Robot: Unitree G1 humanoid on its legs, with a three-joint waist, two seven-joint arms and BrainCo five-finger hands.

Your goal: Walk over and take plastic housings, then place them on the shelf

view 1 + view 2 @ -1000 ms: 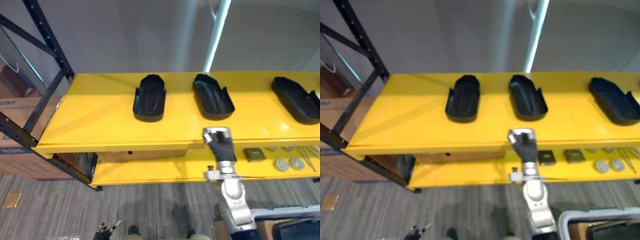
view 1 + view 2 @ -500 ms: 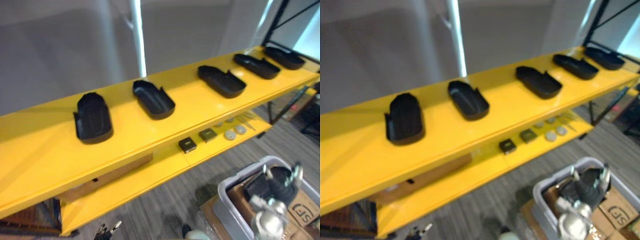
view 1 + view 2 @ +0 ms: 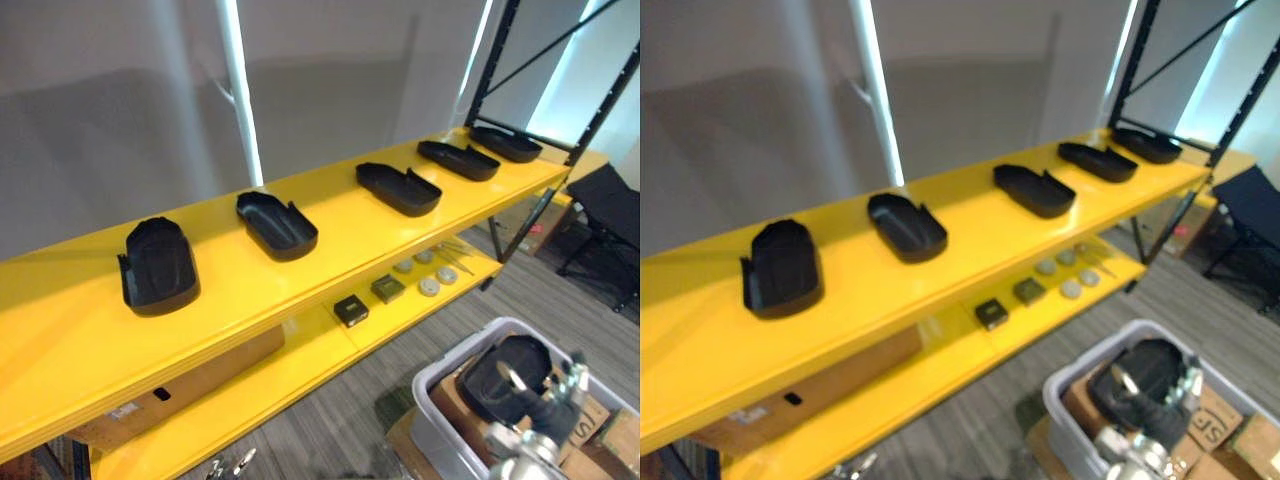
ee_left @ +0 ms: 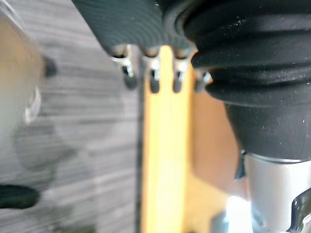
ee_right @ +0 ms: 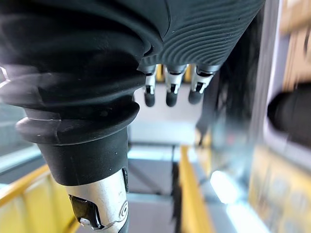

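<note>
Several black plastic housings lie in a row on the yellow upper shelf (image 3: 330,260); the nearest is at the left (image 3: 157,268), another beside it (image 3: 277,224), a third further right (image 3: 398,188). One more black housing sits in a grey bin (image 3: 435,385) on the floor at the lower right. My right hand (image 3: 548,398) hangs over that bin, and in its wrist view the fingers (image 5: 171,90) are straight and hold nothing. My left hand (image 4: 153,73) is open, with its fingers straight above the floor and a yellow shelf edge.
The lower yellow shelf (image 3: 300,365) carries small square parts (image 3: 350,310) and round discs (image 3: 430,285). A cardboard box (image 3: 180,385) stands under the shelf at the left. A black chair (image 3: 610,205) and black rack posts (image 3: 545,195) stand at the right. Cardboard boxes (image 3: 615,440) lie in the bin.
The camera has swung right along the shelf. My right hand has left the shelf's front edge and come down over the grey bin.
</note>
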